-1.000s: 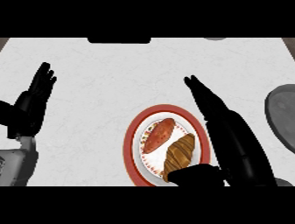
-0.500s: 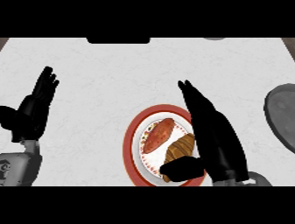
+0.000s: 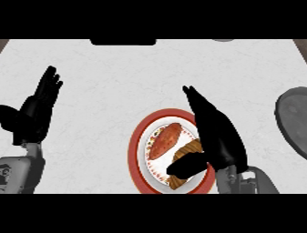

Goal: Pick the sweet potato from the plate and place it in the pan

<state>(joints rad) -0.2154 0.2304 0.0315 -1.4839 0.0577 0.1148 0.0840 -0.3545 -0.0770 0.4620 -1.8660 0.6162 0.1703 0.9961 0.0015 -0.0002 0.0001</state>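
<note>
A red-rimmed white plate [image 3: 137, 144] lies on the counter at lower centre. On it rests an orange-red sweet potato [image 3: 164, 140], with a brown ridged piece of food [image 3: 186, 151] beside it on the right. My right hand [image 3: 216, 132] hangs over the plate's right half, fingers straight and pointing away, thumb low over the brown food. It hides the plate's right rim. The dark grey pan [image 3: 305, 123] sits at the right edge, partly cut off. My left hand [image 3: 31, 113] rests open at the left, fingers up.
The white counter has brown wood showing at both far corners. A dark flat object [image 3: 123, 42] lies at the far edge, and a small grey thing [image 3: 223, 40] is beside it to the right.
My right hand has shifted left, from beside the plate to over its right half. The left hand has drifted slightly. The sweet potato has not moved.
</note>
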